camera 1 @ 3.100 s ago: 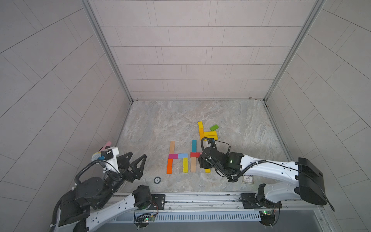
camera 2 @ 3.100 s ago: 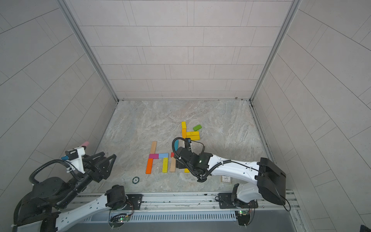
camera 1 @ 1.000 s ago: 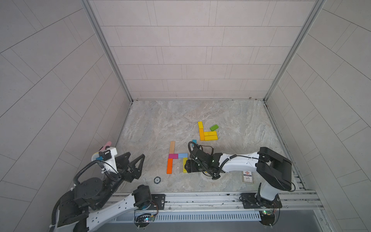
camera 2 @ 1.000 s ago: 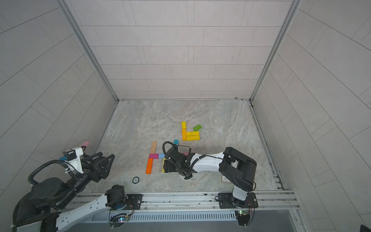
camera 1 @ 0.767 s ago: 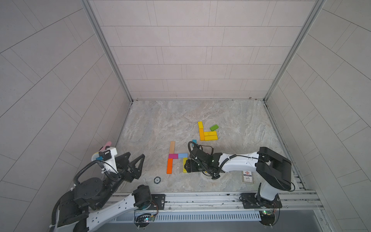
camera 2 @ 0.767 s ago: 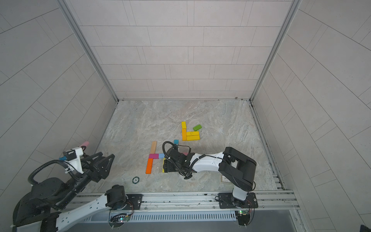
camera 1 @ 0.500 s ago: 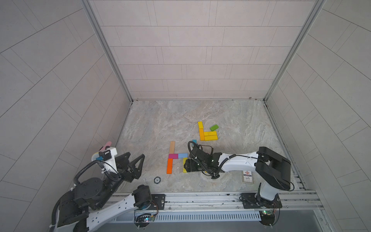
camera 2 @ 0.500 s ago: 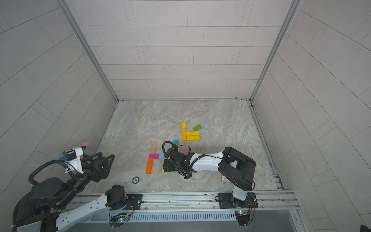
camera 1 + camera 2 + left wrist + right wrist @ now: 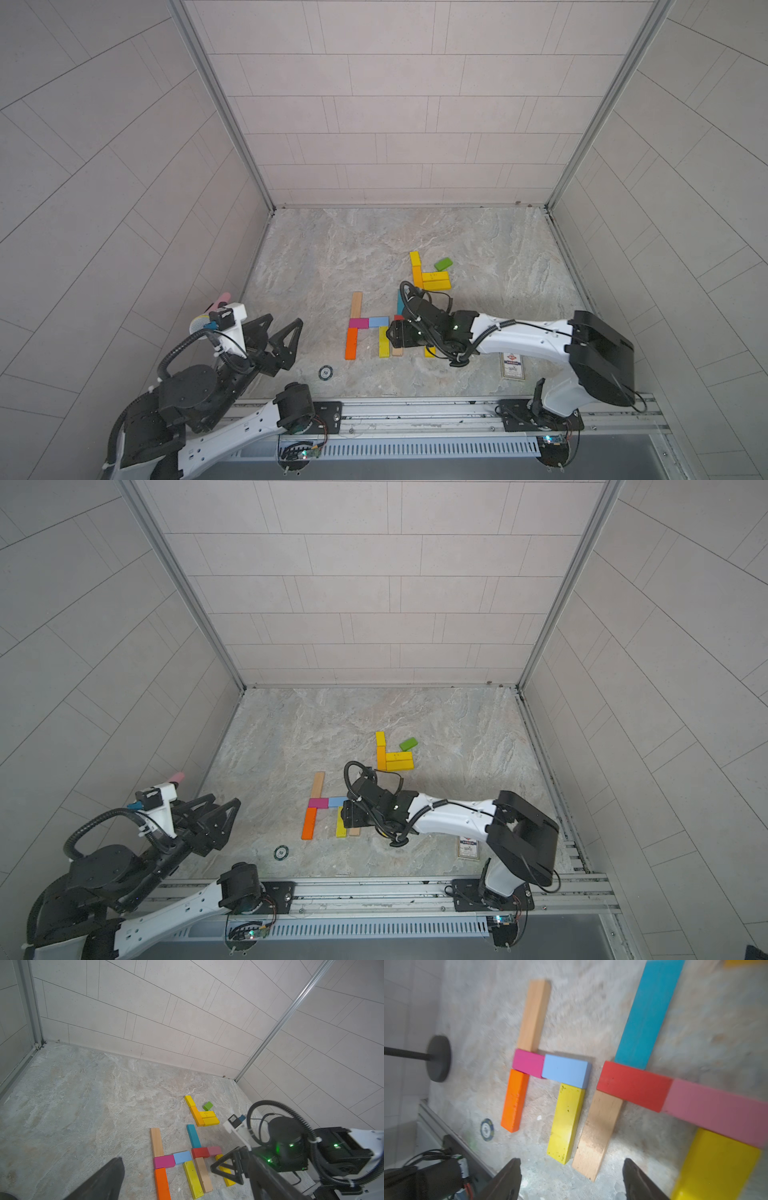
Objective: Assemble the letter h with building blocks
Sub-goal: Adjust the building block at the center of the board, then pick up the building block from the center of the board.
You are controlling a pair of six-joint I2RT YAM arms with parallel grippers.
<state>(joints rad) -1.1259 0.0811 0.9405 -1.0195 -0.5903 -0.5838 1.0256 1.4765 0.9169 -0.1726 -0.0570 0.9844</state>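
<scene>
**Layout.** The building blocks lie flat on the table, toward its near edge at about mid-width. They are butted end to face so that the outlines read from above.

**Left figure.** This looks like a complete h.
- Stem: a long plain wood block and an orange block.
- Bridge: a magenta block and a light blue block.
- Short leg: a yellow block.

**Right figure.** It repeats the same plan with a teal block, a red block and a pink block. A second wood block lies askew, close beside the yellow leg.

**Right hand**. It is low by the near ends of those two legs, fingers apart with nothing between them. It is judged to be placed for squaring up the skewed wood block.

**Left hand**. It is spread wide and empty, parked at the near left corner, clear of the work.

**Spares.** Yellow and orange pieces and a green block sit packed farther back, right of centre.

**Materials.** The blocks are matt painted wood — square-edged slabs, long and short. The yellow leg shows dark scuffs. The table has a mottled, stone-look surface, faintly rough.
</scene>
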